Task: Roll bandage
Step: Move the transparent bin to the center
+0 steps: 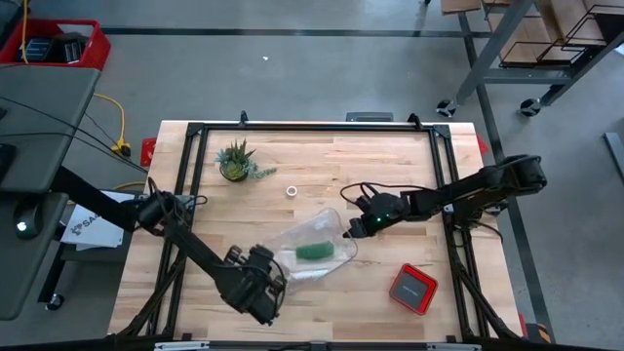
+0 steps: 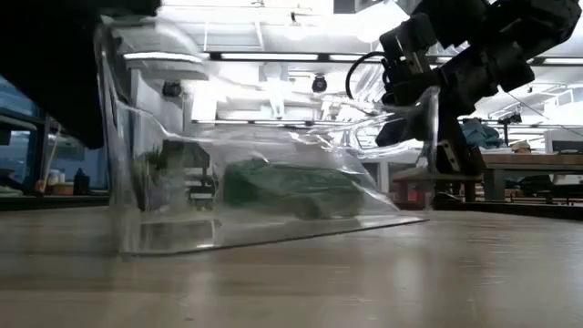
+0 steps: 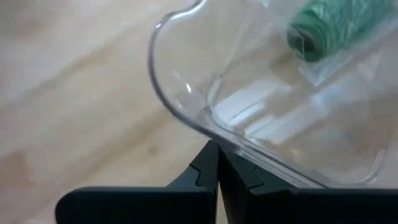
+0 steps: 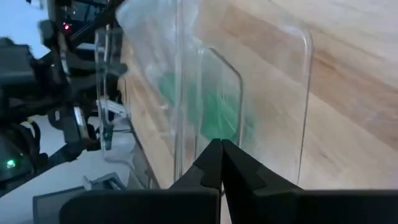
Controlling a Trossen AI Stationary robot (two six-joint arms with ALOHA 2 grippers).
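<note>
I hold the clear container by its rim with both the left gripper (image 3: 217, 169) and right gripper (image 4: 221, 155), the bandage (image 1: 314, 252) rolled inside between them; next I likely set it down and release it.

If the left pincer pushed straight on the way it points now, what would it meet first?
The left pincer, shut on the edge of the clear plastic container, points into the container. Going on, it would likely meet the stiff plastic wall first, before the green bandage inside, though depth is hard to judge.
</note>
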